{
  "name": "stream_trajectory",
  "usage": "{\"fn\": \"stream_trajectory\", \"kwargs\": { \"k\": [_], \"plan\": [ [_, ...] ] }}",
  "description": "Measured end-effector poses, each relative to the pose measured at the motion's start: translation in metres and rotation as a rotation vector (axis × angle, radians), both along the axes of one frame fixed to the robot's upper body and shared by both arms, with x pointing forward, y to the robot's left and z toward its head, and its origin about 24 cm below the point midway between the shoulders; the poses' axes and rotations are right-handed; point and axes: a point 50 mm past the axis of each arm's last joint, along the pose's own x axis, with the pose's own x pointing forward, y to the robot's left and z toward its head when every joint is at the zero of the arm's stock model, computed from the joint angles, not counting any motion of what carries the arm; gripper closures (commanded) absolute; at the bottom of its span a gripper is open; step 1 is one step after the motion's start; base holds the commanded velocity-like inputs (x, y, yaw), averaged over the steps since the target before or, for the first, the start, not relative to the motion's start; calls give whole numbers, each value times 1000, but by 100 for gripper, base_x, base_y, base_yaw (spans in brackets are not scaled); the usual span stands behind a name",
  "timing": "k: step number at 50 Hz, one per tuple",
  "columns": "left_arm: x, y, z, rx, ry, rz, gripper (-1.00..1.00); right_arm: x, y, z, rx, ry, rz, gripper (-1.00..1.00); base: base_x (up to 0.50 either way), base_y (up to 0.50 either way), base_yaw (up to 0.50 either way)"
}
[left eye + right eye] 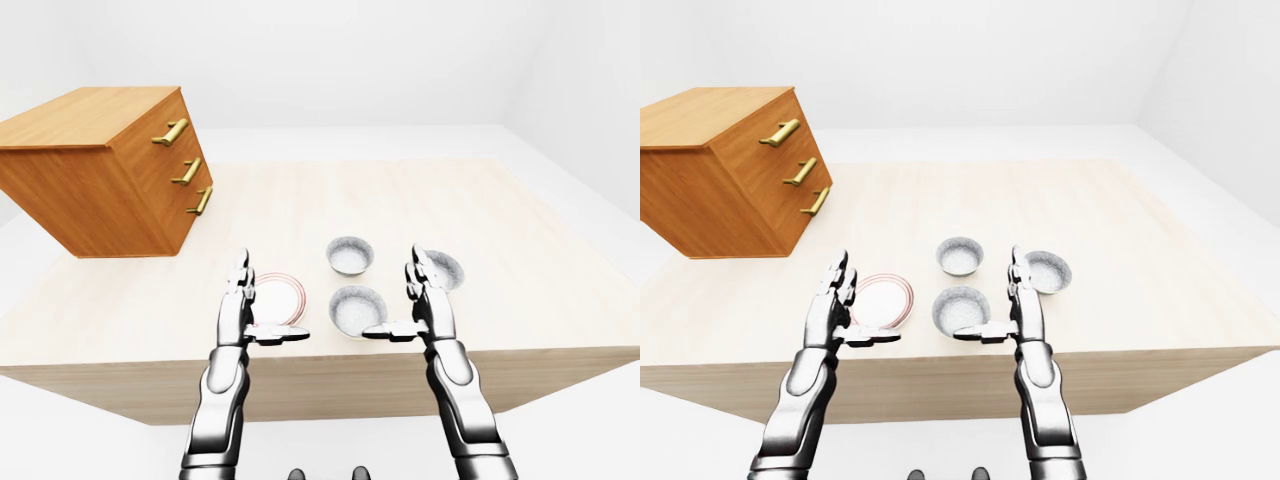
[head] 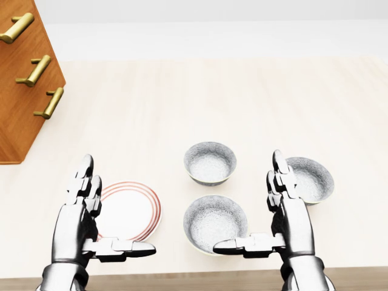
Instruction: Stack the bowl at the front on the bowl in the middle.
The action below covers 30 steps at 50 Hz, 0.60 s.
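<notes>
Both forearms come up from the bottom of the head view, side by side and well apart. The left hand (image 2: 77, 227) and right hand (image 2: 293, 224) stand edge-on with palms turned toward each other. On each, the fingers point up the view and the thumb juts sideways toward the other hand. Both hands are spread and hold nothing.

Three grey speckled bowls sit upright on the pale wooden bench (image 2: 182, 97), mouths facing up. Being round, they show no long axis. The lowest bowl (image 2: 215, 222) lies near the bench's bottom edge, between the two hands, and the right thumb tip overlaps its lower right rim in this view. The upper bowl (image 2: 210, 162) sits just above it, apart. The right bowl (image 2: 312, 180) lies past the right hand, whose fingers cover its left rim.

One white plate (image 2: 128, 212) with a red ring lies beside the left hand. One wooden drawer chest (image 2: 21, 91) with three brass handles stands at top left.
</notes>
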Motion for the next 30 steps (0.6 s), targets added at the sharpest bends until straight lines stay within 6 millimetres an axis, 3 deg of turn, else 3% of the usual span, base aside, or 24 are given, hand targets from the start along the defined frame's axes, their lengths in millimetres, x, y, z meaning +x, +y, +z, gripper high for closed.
{"fn": "stream_trajectory", "kwargs": {
  "k": [30],
  "plan": [
    [-3,2,6,-4,-20,-19,-100,-8,-1,11,-75,-77,55,-100,4,0,0]
  ]
}}
